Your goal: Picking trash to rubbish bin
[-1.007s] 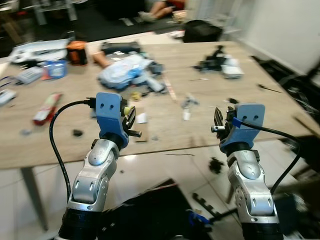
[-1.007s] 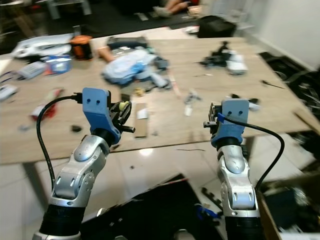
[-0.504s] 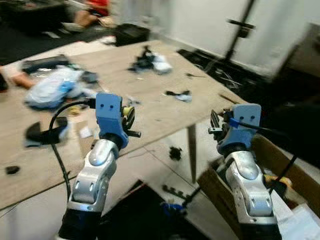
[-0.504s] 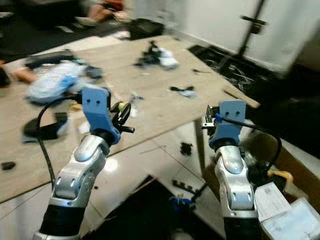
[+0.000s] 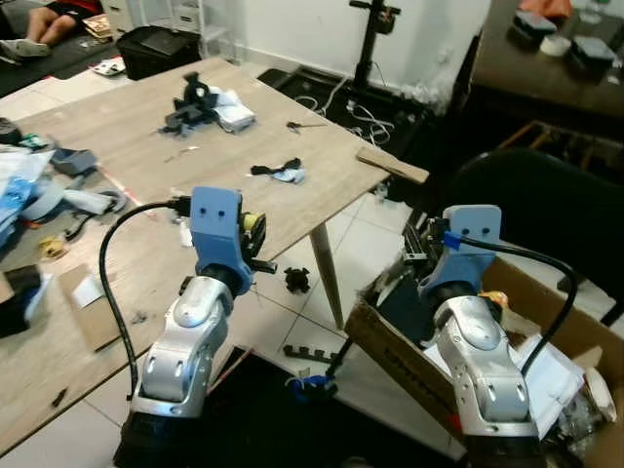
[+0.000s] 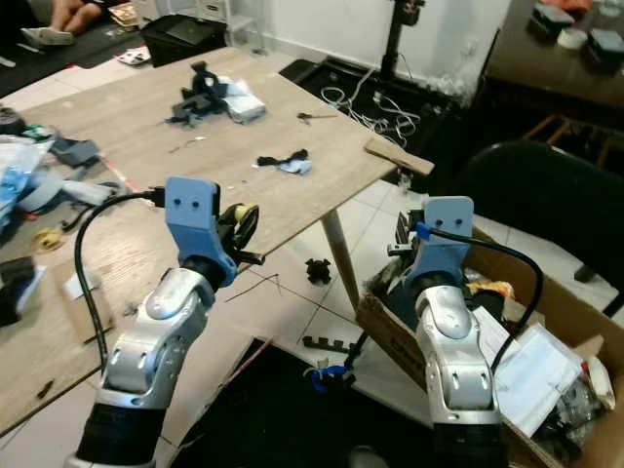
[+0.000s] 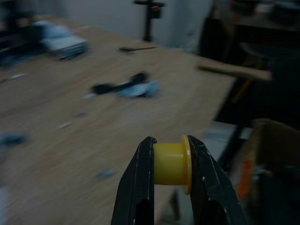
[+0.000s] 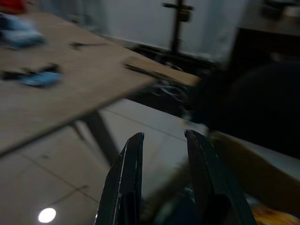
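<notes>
Meanwhile the left gripper [image 7: 169, 187] clenches a small yellow plastic spool [image 7: 171, 163] above the cluttered wooden desk [image 5: 127, 146], the right gripper's [image 8: 164, 178] jaws parted empty over a brown cardboard box [image 5: 390, 346] of rubbish.

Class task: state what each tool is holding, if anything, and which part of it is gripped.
The left tool clamps a small yellow spool across its two end faces, one finger on each. The right tool is open and holds nothing.

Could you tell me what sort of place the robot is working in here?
Probably a home room used as a workshop: a cluttered wooden table, cables on the tiled floor by the wall, and a cardboard box full of rubbish beside a black chair.
</notes>
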Robot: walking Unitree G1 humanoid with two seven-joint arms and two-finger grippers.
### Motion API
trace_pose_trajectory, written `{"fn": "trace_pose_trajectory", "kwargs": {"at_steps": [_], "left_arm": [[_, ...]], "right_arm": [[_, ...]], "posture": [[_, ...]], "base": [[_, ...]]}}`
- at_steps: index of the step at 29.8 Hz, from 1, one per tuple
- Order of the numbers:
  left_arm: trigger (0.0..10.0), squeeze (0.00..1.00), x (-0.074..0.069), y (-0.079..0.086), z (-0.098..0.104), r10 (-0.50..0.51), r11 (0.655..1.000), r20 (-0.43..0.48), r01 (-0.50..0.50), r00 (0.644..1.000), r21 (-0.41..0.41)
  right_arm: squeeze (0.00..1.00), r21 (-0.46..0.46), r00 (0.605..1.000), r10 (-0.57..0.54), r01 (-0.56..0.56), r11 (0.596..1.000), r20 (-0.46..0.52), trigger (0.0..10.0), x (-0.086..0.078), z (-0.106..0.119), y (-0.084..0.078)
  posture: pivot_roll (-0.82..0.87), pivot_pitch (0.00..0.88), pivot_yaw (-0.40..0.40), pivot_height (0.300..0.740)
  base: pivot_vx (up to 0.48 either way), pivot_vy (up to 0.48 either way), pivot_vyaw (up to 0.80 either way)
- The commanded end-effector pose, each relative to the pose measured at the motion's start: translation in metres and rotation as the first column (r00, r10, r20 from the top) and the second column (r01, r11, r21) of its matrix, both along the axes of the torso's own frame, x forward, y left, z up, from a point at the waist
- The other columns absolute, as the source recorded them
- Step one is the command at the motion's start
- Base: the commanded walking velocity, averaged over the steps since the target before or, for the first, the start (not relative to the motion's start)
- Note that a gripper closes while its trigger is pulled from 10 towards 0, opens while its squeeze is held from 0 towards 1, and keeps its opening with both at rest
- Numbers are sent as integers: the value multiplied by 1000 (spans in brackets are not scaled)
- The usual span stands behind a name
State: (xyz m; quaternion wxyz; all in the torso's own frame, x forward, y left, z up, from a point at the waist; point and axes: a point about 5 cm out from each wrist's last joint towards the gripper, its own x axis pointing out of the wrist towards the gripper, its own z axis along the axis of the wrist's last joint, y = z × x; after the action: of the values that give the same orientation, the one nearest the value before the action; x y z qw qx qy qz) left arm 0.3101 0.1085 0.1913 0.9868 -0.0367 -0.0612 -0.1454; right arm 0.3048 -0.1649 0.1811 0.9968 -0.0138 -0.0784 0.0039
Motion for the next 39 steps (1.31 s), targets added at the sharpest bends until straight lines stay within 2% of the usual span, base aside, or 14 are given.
{"fn": "trace_pose_trajectory", "kwargs": {"at_steps": [1, 27, 39], "left_arm": [[10000, 0, -2, -2, -3, -14, 1000, -9, 14, 1000, 15], [10000, 0, -2, -2, -3, -14, 1000, -12, 14, 1000, 7], [10000, 0, 0, -1, -9, -10, 1000, -82, 11, 997, 13]], "right_arm": [[0, 3, 1000, -3, 3, 1000, -3, 10000, -2, 1, -1], [0, 14, 1000, 5, -5, 1000, -31, 10000, -3, -2, 0], [0, 31, 998, 39, -37, 999, -57, 10000, -2, -8, 5]], "posture": [[26, 172, 1, 740], [24, 170, -2, 740], [27, 149, 2, 740]], "base": [[0, 0, -800], [0, 0, -800], [0, 0, 0]]}}
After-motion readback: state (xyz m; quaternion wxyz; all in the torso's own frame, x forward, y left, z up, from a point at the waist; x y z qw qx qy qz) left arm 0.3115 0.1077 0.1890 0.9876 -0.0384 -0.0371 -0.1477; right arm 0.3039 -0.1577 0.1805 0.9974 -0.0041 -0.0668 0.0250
